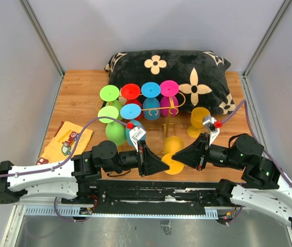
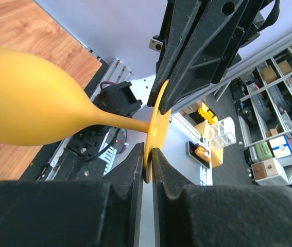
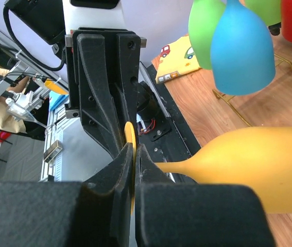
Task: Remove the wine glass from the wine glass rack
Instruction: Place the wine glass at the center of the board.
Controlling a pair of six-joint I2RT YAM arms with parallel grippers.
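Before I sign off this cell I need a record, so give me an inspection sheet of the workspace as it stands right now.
Surface: wooden table, bare wood at left.
Job's things: gold wire rack in front of the pillow, hung with coloured glasses; one yellow glass off it, held foot up between the arms.
Clutter: black flowered pillow; yellow booklet at left; second yellow glass standing at right.
Grippers: left gripper and right gripper both shut on the held glass's foot.
Cables: purple cable from each wrist.
Surroundings: grey walls.
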